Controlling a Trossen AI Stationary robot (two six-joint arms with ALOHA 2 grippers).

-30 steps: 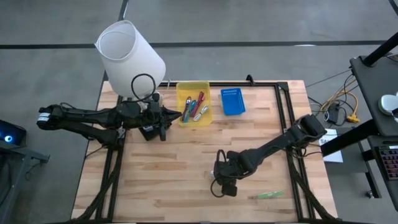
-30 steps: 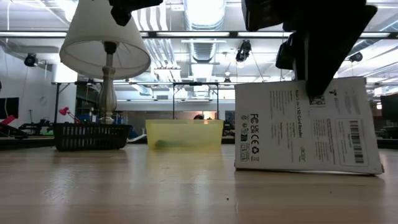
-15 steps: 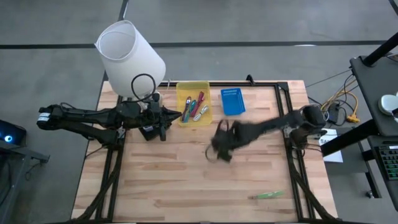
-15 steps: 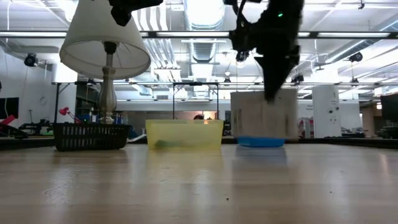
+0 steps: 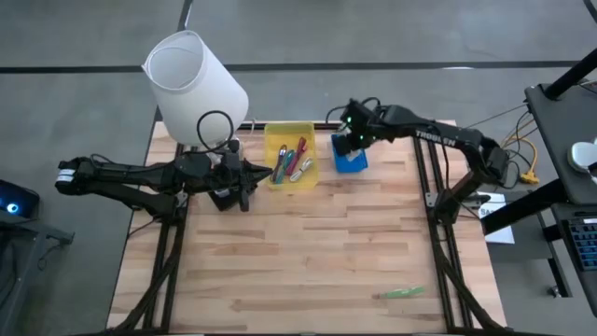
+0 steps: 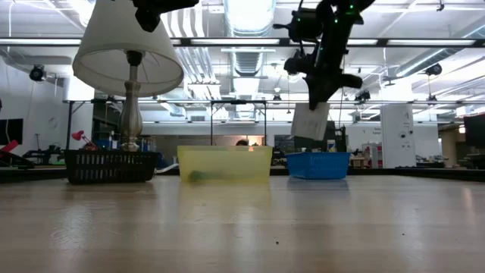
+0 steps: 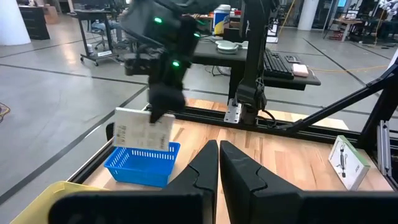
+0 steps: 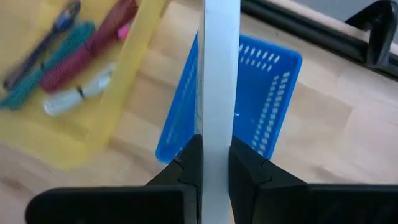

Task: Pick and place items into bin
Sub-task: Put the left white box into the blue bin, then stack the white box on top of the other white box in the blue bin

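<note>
The right tool [image 5: 353, 138] is clenched on a flat white box [image 8: 220, 81], which hangs edge-down just above the blue basket [image 5: 349, 155] by the surface's far edge, beside the yellow bin [image 5: 290, 131]. The right arm reaches from the right edge toward the far edge, its tool raised off the surface, while the left tool [image 7: 218, 163], fingers pressed together and empty, waits near the left edge beside the bin. The box is thin, with small dark print on its white face [image 6: 310, 121]; the bin holds maroon, teal and silver bundled cables [image 5: 294, 161], and a green strip [image 5: 401, 292] lies near the surface's near right corner.

white lamp [image 5: 194, 86], blue basket [image 5: 350, 159], black basket [image 6: 111, 166]
</note>
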